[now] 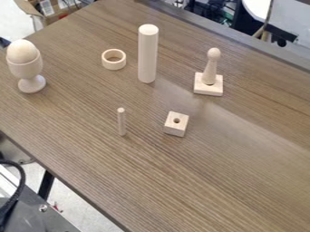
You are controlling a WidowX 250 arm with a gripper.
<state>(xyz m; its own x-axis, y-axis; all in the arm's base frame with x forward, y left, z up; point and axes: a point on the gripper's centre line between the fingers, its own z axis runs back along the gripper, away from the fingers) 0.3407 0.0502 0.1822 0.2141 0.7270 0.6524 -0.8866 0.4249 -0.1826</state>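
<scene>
I cannot tell whether the gripper is spread, pressed together or pinching anything, nor which way the wooden pieces are lying from it, so their places are given from one another as the camera is seeing them.

The thin wooden dowel (pixel 122 122) is standing upright on the brown wood-grain table (pixel 200 181), its long axis vertical and its round end facing up. The small wooden block with a hole (pixel 174 128) is sitting just to its right, the two apart, with the hole opening upward, so the dowel's axis and the hole's are running roughly parallel. Behind them, the thick wooden cylinder (pixel 147 54) is standing on end, likewise vertical. The wooden ring (pixel 113 65) is lying flat beside it on the left, not touching.

To the right of the cylinder, the round-headed wooden pin (pixel 211 65) is rising upright from its square wooden base (pixel 208 90). Over at the left, well apart from the block, the wooden egg (pixel 22 51) is resting in the wooden egg cup (pixel 28 72), which is standing on its foot near the table's edge. Beyond that edge, at the lower left, a black cable (pixel 22 177) is curving past a metal frame (pixel 37 217).
</scene>
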